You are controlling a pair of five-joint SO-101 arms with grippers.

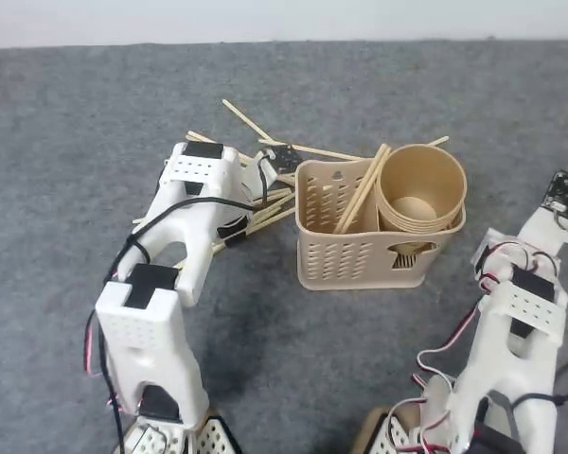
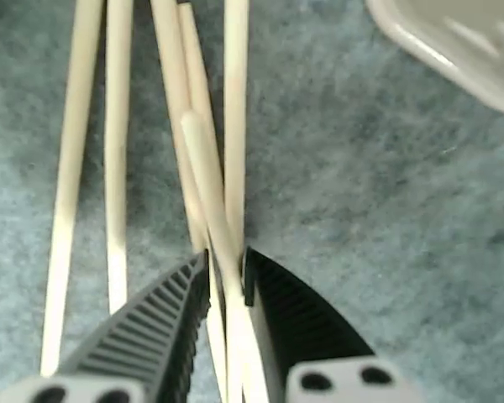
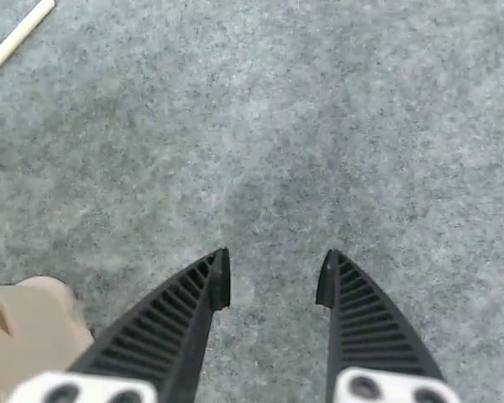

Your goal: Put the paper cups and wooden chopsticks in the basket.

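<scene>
Fingers of the left arm [image 2: 195, 284] are pinched nearly shut on a single chopstick [image 2: 206, 180], which runs up between their ribbed faces and out past the tips. This chopstick lies across a few loose chopsticks [image 2: 118, 126] spread lengthwise on the grey worktop [image 2: 361, 210], and a pale corner of the basket [image 2: 454, 46] sits near them. From the high view, the left arm [image 1: 194, 208] stretches forward over the scattered pile of loose chopsticks [image 1: 246, 118], which fans out on the worktop [image 1: 76, 142] just to the left of and behind the basket [image 1: 346, 260].

The basket stands upright near the middle of the worktop and has two compartments. Its left compartment holds two chopsticks in the basket [image 1: 364, 194], leaning with their upper ends toward the right compartment. Its right compartment holds the paper cups [image 1: 398, 184], nested one inside another, mouths up.

The right arm [image 1: 521, 322] is folded back at the right side of the worktop, well apart from the basket. The right fingers [image 3: 212, 284] stand apart with a clear gap between them, holding nothing, above bare grey worktop [image 3: 319, 126]. One chopstick end [image 3: 17, 38] lies on the worktop beyond them, well apart from the tips.
</scene>
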